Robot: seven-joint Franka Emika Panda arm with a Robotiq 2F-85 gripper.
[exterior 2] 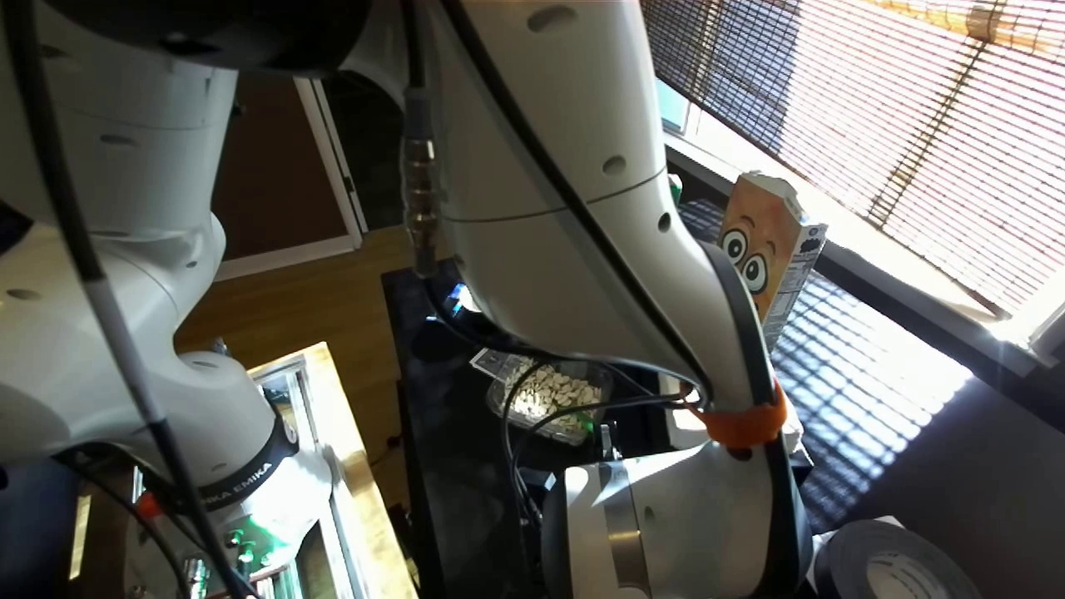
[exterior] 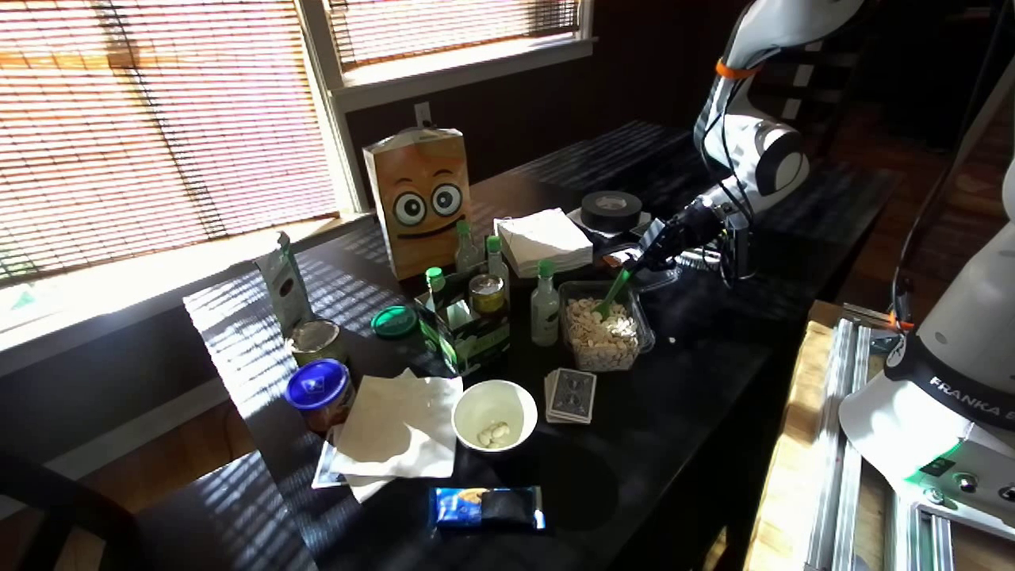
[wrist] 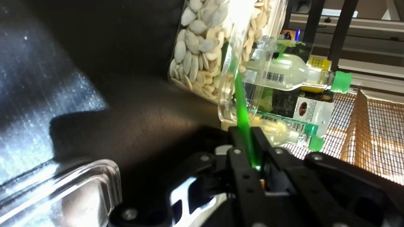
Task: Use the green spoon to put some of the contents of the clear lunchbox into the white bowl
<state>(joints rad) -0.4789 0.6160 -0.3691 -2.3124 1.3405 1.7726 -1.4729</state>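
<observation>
The green spoon (wrist: 241,107) stands tilted in the clear lunchbox (exterior: 607,361), lower end among the seeds (wrist: 202,41). We hold its upper end clamped in the tool (wrist: 246,130). The lunchbox is nearer the robot-side edge of the surface (exterior: 698,357) than the window-side edge. We locate the cards (exterior: 572,395) between lunchbox and white bowl (exterior: 485,401).

Arm (exterior 2: 532,274): white rounded shell, small oval recesses, thin dark seam, bright orange band (exterior 2: 746,426), grey metallic strip (exterior 2: 626,532), dark round joint housing (exterior: 767,161), black cables (exterior 2: 572,198) along the outside, one with a metallic connector (exterior 2: 421,191), another with a pale sleeve (exterior 2: 125,349). Base (exterior: 888,432) also white, black collar (exterior: 971,399) lettered FRANKA EMIKA, pieced together from both exterior views. Gripper (wrist: 246,132) black, angular linkage bars with cutouts, round silvery screws (wrist: 129,214).
</observation>
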